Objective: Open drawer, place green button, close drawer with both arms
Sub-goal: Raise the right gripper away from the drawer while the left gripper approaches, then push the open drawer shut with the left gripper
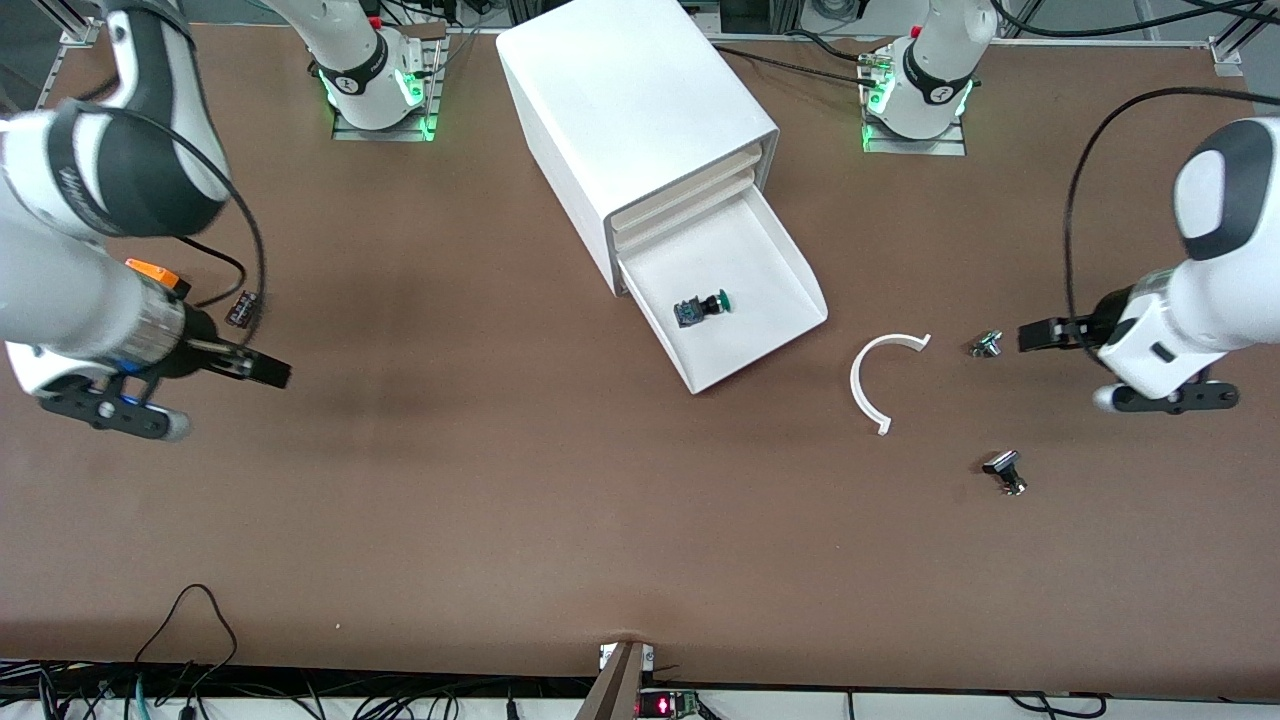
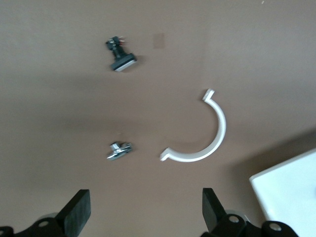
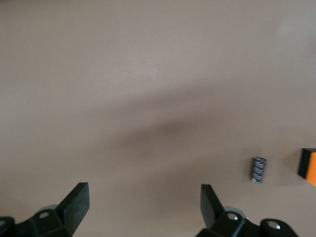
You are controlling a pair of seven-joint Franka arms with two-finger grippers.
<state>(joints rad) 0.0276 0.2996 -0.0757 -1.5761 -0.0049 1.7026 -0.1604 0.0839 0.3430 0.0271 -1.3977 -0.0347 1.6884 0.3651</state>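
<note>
The drawer (image 1: 760,270), lowest in the white cabinet (image 1: 630,110), stood pulled out as a shallow white tray, angled toward the front edge of the tabletop (image 1: 560,520). The button (image 1: 703,307) lay on its side inside the drawer, green cap pointing toward the left arm's end, its black-and-blue body nearer the drawer's front lip than the cabinet. The three drawers above were shut.

The left claw (image 1: 1030,336) hung over the tabletop toward the left arm's end, its fingers (image 2: 76,210) spread wide with nothing between them. Just beside it lay a small silver part (image 1: 987,345). A white curved piece (image 1: 913,342) rested between that part and the open drawer, apart from both. A second black-and-silver part (image 1: 1005,471) lay nearer the front edge than the first, well apart from it.

The right claw (image 1: 268,372) hung over bare tabletop toward the right arm's end, its fingers (image 3: 74,205) likewise spread wide and empty. A small dark cylinder (image 1: 240,308) lay near it, and an orange box (image 1: 155,274) sat close by the cylinder, partly hidden by the right arm, closer to that end's edge.

Neither claw touched the drawer or the cabinet; both were well apart from it.
</note>
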